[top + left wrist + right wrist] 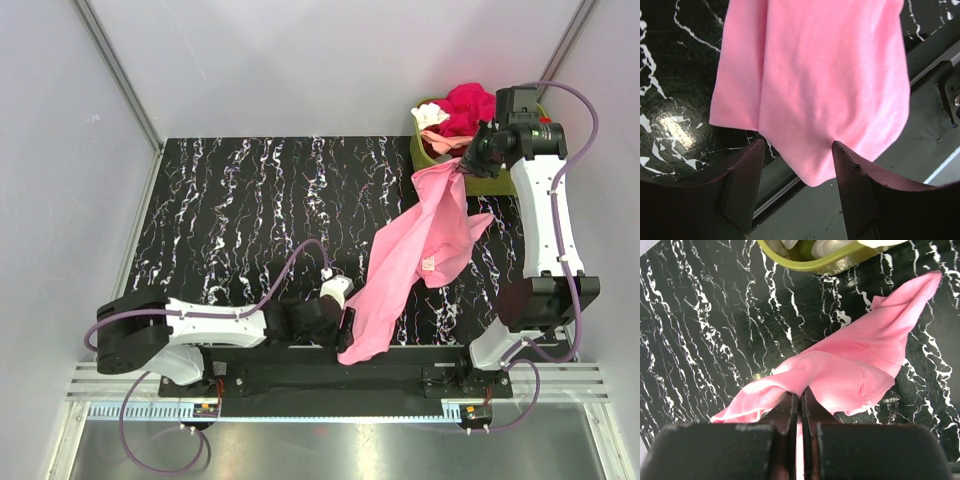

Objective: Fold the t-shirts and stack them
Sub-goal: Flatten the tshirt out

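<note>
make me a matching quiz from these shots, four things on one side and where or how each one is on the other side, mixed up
Things
1. pink t-shirt
2. green tub
3. left gripper
4. right gripper

Places or states
A. open, by the shirt's low end
B. shut on cloth
C. stretched from far right down past the near edge of the table
D. at the far right corner, holding bunched tees

Pairs: 1-C, 2-D, 3-A, 4-B
</note>
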{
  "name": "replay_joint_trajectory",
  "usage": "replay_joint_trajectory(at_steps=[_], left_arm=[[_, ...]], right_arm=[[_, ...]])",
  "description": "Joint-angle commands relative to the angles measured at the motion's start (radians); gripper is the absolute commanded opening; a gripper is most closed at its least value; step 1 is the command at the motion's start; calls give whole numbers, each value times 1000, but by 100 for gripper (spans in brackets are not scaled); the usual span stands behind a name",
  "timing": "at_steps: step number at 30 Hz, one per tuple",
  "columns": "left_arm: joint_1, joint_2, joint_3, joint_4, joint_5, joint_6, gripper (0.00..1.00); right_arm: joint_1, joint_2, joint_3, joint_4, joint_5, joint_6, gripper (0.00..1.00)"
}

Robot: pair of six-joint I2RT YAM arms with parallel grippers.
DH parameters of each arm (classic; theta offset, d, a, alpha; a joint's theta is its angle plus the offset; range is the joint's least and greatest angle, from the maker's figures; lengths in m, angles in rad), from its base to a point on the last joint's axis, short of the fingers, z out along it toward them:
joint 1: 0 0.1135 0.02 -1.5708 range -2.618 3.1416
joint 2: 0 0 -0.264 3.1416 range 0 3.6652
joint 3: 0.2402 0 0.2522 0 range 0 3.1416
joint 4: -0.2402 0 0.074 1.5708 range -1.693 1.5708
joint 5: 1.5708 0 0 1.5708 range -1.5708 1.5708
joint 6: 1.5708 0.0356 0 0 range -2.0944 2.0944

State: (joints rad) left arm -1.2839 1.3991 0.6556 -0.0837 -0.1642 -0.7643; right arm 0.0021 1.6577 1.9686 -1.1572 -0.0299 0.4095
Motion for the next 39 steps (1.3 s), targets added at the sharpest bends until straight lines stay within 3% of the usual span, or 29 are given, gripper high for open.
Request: replay_joint_trajectory(at_steps=[1, 5, 9, 12, 14, 15, 22, 27, 30, 34, 39], left_arm=[[-6, 8, -20, 51, -23, -56, 61], [-8, 27, -39, 81, -8, -64, 57], [-8, 72, -37, 111, 9, -76, 44], [-6, 86, -31, 111, 11, -73, 28], [-6, 81, -25, 98, 2, -76, 5], [-8, 75, -19, 87, -7, -81, 0], [-18, -81, 105, -295, -161, -102, 0], [-20, -346, 222, -618, -319, -95, 0], [-18, -452, 344, -795, -417, -57, 0], [-20, -526, 638, -1074, -578, -1, 0], [-20, -574, 945, -1159, -713, 232, 0]], right_arm=[[3, -25, -8, 33, -34, -24, 0], [4, -32, -34, 44, -44, -23, 0], [4, -32, -48, 47, -50, -24, 0], [4, -35, -51, 48, -50, -24, 0], [4, -36, -53, 47, -48, -24, 0], [4, -38, -51, 45, -47, -26, 0], [3, -61, -39, 7, -50, -23, 0], [4, -122, -31, -10, -108, 3, 0], [4, -182, 4, -12, -174, 12, 0], [3, -287, 33, 59, -332, 14, 0], [4, -459, 61, 244, -467, -11, 0]])
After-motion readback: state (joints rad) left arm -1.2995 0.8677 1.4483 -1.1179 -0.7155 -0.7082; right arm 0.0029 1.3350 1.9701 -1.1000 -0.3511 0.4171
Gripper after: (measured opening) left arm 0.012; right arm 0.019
